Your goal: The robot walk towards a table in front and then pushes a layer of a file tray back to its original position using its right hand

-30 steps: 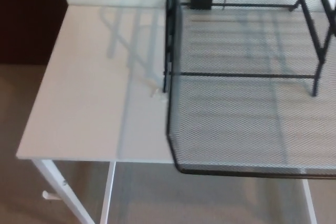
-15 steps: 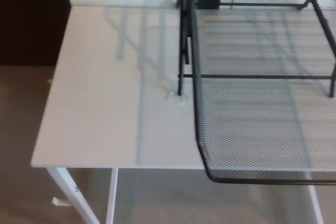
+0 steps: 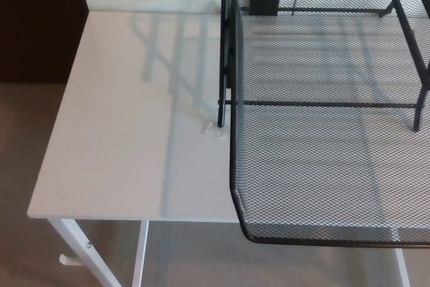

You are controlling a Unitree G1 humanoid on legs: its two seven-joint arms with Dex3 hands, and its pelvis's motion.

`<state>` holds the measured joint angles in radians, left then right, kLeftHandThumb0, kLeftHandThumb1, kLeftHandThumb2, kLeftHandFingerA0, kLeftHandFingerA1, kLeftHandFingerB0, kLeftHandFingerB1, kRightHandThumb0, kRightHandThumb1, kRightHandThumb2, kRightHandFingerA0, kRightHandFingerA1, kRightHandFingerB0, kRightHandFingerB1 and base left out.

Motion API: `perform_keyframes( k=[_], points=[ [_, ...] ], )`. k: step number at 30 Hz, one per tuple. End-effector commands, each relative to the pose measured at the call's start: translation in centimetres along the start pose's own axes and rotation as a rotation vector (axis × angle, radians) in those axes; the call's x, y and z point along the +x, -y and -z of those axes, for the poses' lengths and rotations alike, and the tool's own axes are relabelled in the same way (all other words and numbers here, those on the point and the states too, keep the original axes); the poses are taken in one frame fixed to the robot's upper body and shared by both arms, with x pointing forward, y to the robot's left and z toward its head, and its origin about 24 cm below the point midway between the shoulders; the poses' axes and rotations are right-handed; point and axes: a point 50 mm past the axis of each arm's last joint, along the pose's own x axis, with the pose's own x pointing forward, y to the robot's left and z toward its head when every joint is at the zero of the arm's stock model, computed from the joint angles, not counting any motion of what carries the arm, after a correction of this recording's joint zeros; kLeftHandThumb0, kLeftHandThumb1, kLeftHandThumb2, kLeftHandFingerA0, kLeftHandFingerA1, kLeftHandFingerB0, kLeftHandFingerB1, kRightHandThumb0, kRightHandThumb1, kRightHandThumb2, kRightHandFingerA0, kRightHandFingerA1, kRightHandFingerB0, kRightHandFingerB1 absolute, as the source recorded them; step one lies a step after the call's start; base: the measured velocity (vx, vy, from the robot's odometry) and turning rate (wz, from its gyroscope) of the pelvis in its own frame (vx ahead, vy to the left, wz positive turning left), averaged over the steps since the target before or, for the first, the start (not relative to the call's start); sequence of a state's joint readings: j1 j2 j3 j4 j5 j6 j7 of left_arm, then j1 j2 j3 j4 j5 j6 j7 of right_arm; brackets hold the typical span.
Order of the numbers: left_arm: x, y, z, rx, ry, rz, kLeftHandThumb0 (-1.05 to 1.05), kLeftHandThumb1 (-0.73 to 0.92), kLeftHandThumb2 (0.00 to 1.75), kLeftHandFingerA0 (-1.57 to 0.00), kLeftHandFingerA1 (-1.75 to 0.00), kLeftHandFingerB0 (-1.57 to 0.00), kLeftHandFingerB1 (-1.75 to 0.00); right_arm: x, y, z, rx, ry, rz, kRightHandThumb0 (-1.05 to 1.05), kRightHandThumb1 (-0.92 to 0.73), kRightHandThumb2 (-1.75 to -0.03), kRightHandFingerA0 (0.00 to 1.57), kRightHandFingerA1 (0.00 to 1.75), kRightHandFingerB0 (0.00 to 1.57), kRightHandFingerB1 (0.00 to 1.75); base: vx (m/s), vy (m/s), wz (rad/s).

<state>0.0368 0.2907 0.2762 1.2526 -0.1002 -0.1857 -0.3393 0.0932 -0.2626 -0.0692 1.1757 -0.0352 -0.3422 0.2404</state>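
A black wire-mesh file tray [image 3: 322,65] stands on the right part of a white table [image 3: 134,132]. Its pulled-out layer [image 3: 329,173] sticks out toward me, and its front rim [image 3: 322,240] hangs past the table's near edge. A black upright post [image 3: 225,52] of the tray's frame stands at the layer's left side. A crossbar [image 3: 322,103] runs across above the mesh. Neither of my hands shows in the head view.
The table's left half is bare white surface with shadows of the frame across it. White table legs [image 3: 87,253] show below the near edge. Beige floor [image 3: 27,166] lies to the left, and a dark panel [image 3: 37,25] stands at the far left.
The whole picture has shifted: the camera swung so the tray slid right, then back left and slightly down. The tray itself has not visibly moved on the table.
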Motion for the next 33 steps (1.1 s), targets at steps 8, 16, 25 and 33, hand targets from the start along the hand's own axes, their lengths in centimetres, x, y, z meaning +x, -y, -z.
perform_keyframes(
  k=[8, 16, 25, 33],
  points=[
    [0.1, -0.2, -0.6, 0.010, 0.028, -0.007, -0.15, 0.20, 0.92, -0.63, -0.81, -0.31, -0.65, -0.1, 0.5, -0.6, -0.049, 0.038, 0.020, -0.24, -0.58, -0.63, 0.33, 0.58, 0.10, 0.38, 0.00, 0.000, 0.00],
    [-0.2, -1.4, -1.5, -0.019, 0.063, -0.032, -0.14, 0.23, 0.92, -0.67, -0.88, -0.30, -0.66, -3.7, -0.6, -3.7, -0.164, 0.366, -0.009, -0.37, -0.55, -0.67, 0.24, 0.51, 0.08, 0.41, 0.00, 0.000, 0.00],
    [0.2, -1.1, -2.7, -0.001, 0.083, -0.039, -0.14, 0.20, 0.91, -0.63, -0.82, -0.32, -0.65, -12.4, 2.0, -4.8, -0.104, 0.594, 0.084, -0.35, -0.58, -0.66, 0.27, 0.51, 0.14, 0.42, 0.00, 0.000, 0.00],
    [0.4, -0.9, -3.0, 0.001, 0.090, -0.037, -0.14, 0.25, 0.87, -0.58, -0.86, -0.31, -0.66, -16.4, 3.1, -6.8, 0.048, 0.835, 0.288, -0.37, -0.59, -0.69, 0.37, 0.60, 0.22, 0.47, 0.00, 0.000, 0.00]
  ],
)
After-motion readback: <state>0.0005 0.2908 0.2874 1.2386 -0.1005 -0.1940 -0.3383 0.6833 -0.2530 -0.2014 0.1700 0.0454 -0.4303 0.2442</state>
